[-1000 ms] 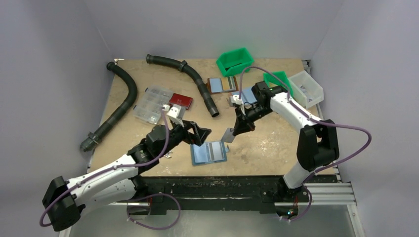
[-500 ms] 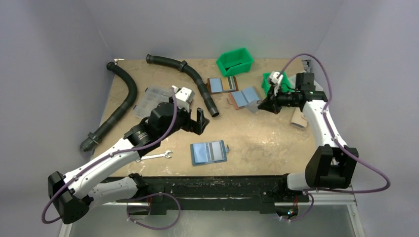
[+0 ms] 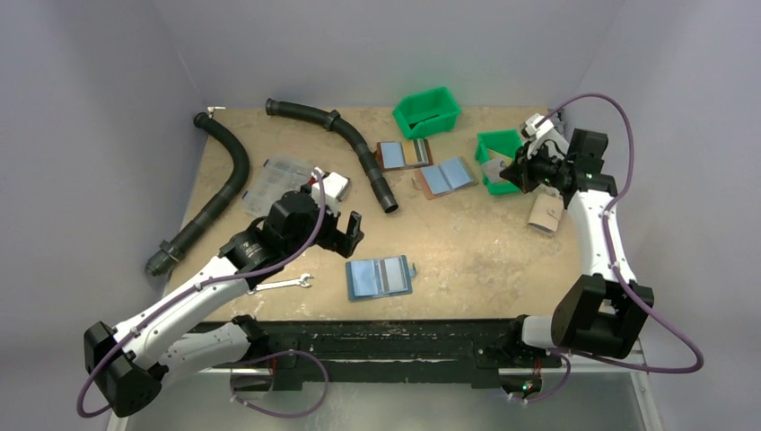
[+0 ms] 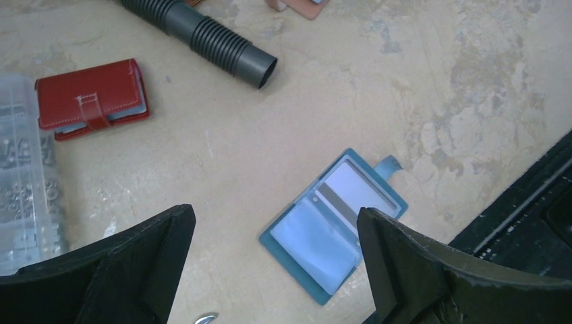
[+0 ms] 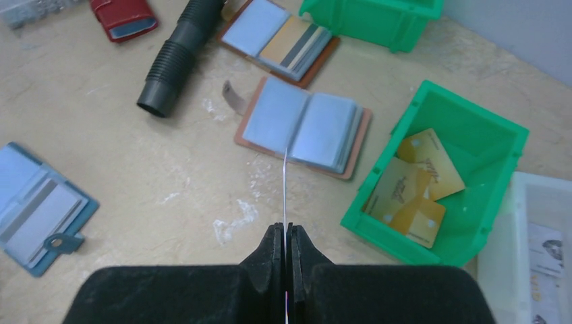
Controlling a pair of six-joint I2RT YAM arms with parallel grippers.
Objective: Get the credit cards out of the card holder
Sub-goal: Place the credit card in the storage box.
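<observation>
Card holder (image 3: pixel 380 277) open, well apart from green bin (image 5: pixel 399 233) | right gripper (image 5: pixel 285 233) pinching 1 card (image 5: pixel 285 182) beside green bin | left gripper (image 3: pixel 348 230) wide | risk: thin pinch slips, card misses green bin

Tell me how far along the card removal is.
Done: several yellow cards lie in the green bin. In hand: the right claw is shut on one card, edge-on, near that bin. To do: the open blue card holder shows a striped card in a pocket; the left claw hangs open near it.
</observation>
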